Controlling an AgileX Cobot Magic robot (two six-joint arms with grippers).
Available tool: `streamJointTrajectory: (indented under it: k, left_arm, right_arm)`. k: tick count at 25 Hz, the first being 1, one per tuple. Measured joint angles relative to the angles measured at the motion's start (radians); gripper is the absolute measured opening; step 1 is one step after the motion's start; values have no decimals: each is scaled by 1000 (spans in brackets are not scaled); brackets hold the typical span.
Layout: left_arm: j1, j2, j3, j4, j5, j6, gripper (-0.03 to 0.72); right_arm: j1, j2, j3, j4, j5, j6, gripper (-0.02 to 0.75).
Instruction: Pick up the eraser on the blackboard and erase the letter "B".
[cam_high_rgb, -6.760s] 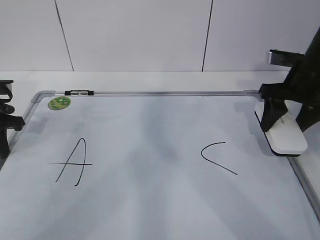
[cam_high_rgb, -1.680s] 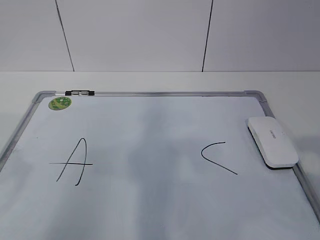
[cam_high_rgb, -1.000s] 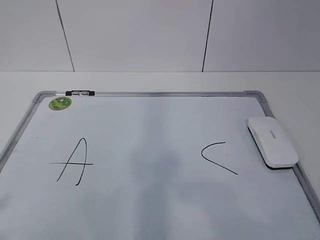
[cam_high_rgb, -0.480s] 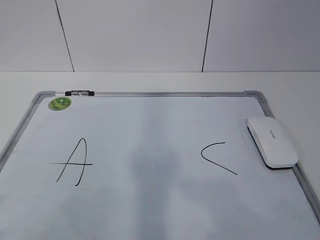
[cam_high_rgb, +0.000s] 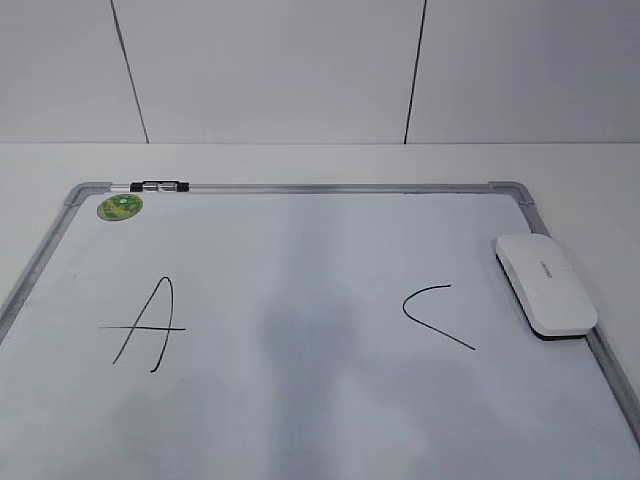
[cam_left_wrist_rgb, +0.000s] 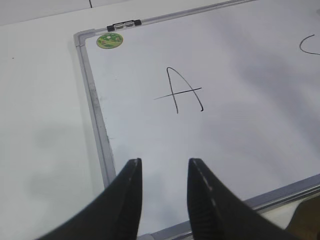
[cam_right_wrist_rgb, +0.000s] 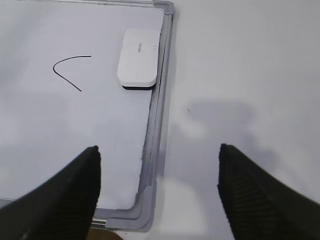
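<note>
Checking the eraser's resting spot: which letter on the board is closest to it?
The curved C; the eraser lies just right of it, while the A sits far left.

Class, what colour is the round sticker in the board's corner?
Green, with a pale pattern: the sticker on the blackboard, clearest in the left wrist view.

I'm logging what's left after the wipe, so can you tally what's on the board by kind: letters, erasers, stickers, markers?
Letters: 2, the A and the C; no B shows between them
Erasers: 1, the eraser at the blackboard right edge
Stickers: 1, green sticker
Markers: 1, marker on the top frame
Total: 5
</note>
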Motion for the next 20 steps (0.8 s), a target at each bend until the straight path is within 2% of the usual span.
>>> streamJointTrajectory:
  k: [6, 20]
  left_arm:
    - [0, 0, 0, 27, -1, -28, 235]
    - [0, 0, 0, 17, -6, -32, 235]
  right_arm:
    - [0, 0, 0, -2, 0, 0, 575]
    - [0, 0, 0, -2, -2, 0, 575]
